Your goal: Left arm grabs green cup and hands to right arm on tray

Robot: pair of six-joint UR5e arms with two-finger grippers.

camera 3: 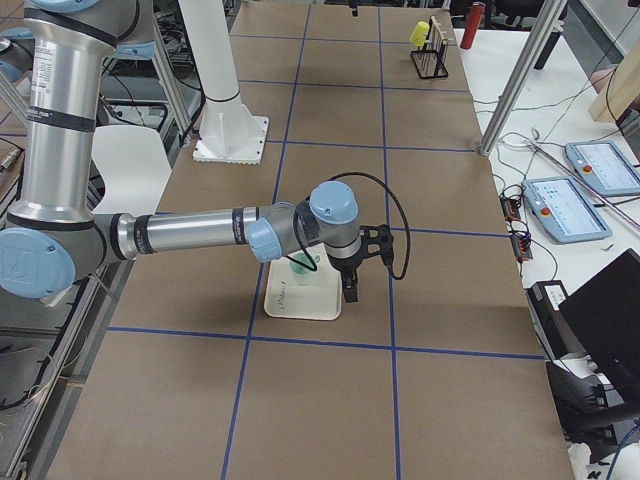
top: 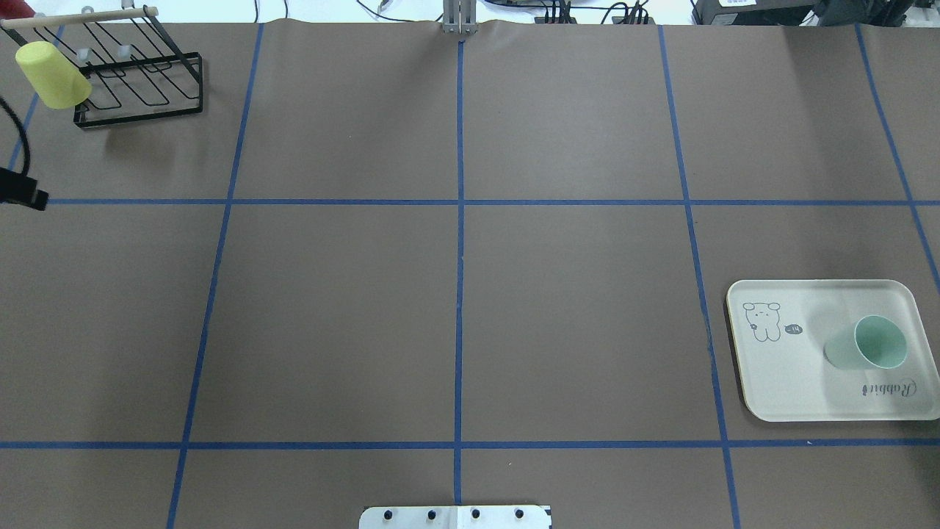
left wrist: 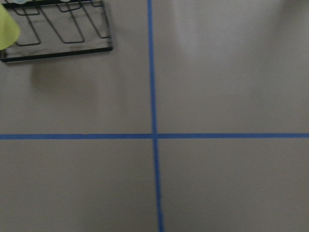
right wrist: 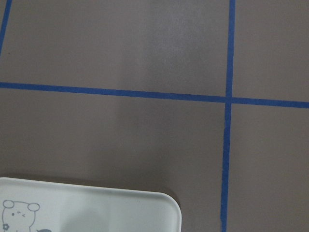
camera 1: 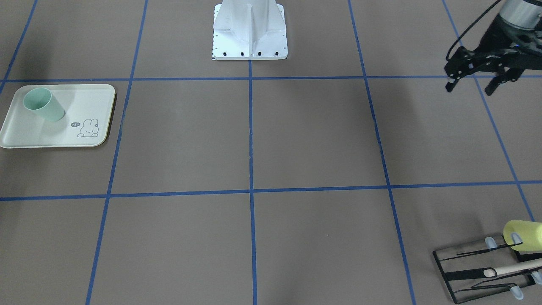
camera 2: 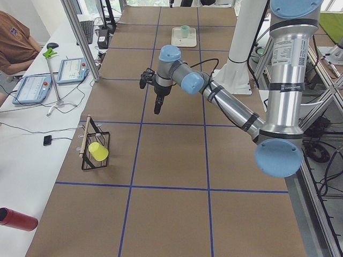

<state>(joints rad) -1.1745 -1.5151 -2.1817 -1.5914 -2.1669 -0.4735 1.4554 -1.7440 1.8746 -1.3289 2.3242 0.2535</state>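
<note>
The pale green cup (camera 1: 42, 104) stands upright on the cream rabbit tray (camera 1: 91, 99), free of both grippers. Cup (top: 866, 345) and tray (top: 778, 382) lie on the right in the overhead view. My left gripper (camera 1: 470, 87) is open and empty, held above the table far from the tray, on the rack's side. My right gripper (camera 3: 349, 285) shows best in the exterior right view, hanging above the table just beside the tray (camera 3: 300, 302). It is open. The right wrist view shows a tray corner (right wrist: 96, 208).
A black wire rack (top: 139, 81) with a yellow cup (top: 51, 73) hung on it stands at the far left corner. The robot's white base (camera 1: 250, 29) sits at the near middle edge. Blue tape lines grid the brown table.
</note>
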